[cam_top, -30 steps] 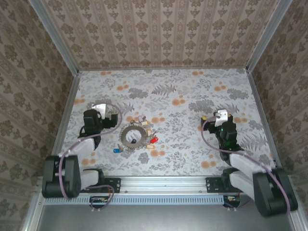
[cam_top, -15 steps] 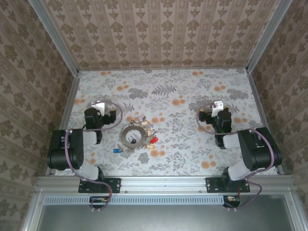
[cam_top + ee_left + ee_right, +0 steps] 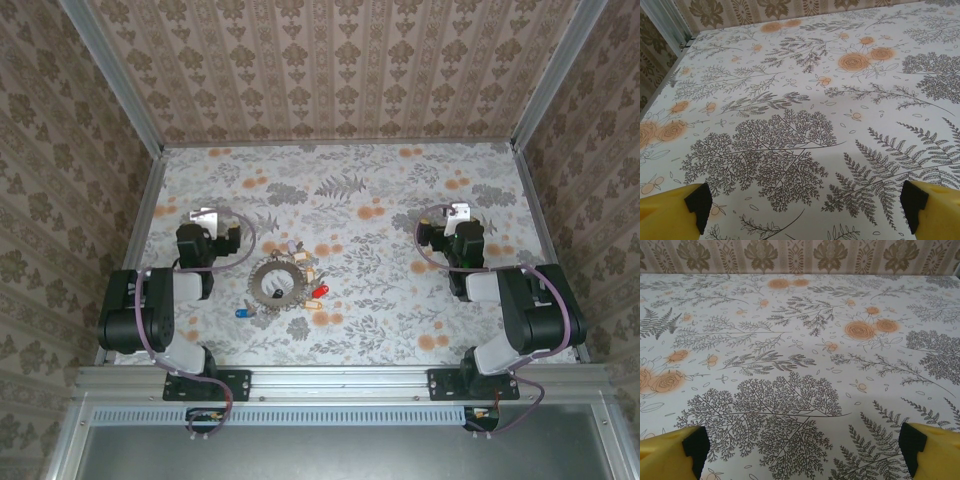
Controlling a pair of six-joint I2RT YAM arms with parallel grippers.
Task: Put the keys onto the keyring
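Left of centre on the desk (image 3: 400,180), the keyring (image 3: 275,281) lies coiled into a round silvery bundle, coloured keys (image 3: 320,292) strewn beside it, the blue key (image 3: 243,312) lying left-to-right, while both arms' jaws gape empty.

from high above and behind the arms' bases (image 3: 205,382) we look steeply down on the whole floral table (image 3: 400,180) and its papered walls (image 3: 330,70), while our two wrist cameras sit low and close, each facing forward across that same tabletop toward the far wall.
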